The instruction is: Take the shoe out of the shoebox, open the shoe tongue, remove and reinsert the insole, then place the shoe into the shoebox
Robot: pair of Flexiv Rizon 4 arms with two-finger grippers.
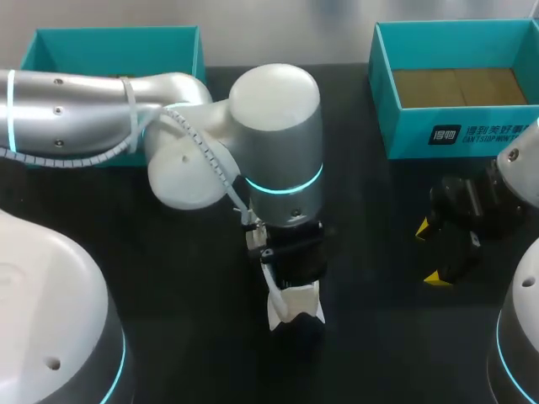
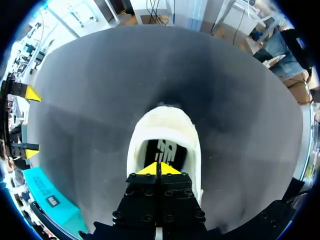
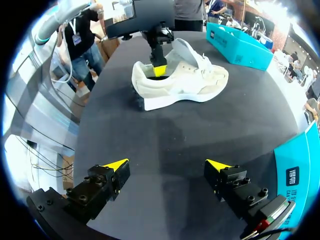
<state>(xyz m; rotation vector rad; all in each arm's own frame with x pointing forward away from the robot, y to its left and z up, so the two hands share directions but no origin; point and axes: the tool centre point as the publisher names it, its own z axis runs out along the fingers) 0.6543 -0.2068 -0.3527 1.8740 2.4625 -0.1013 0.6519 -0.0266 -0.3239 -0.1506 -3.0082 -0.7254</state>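
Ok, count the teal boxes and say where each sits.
2. One teal box at the far left, partly hidden behind the left arm; a second teal box at the far right.

We work at a black table (image 1: 379,252) with a matte top that runs from the near side to the far edge. Soft light greys it in the wrist views, and we see only faint shadows on it.

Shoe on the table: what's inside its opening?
Inside the shoe: the left gripper, tips shut, above the dark insole. It isn't pinching the insole; the toe interior is hidden.
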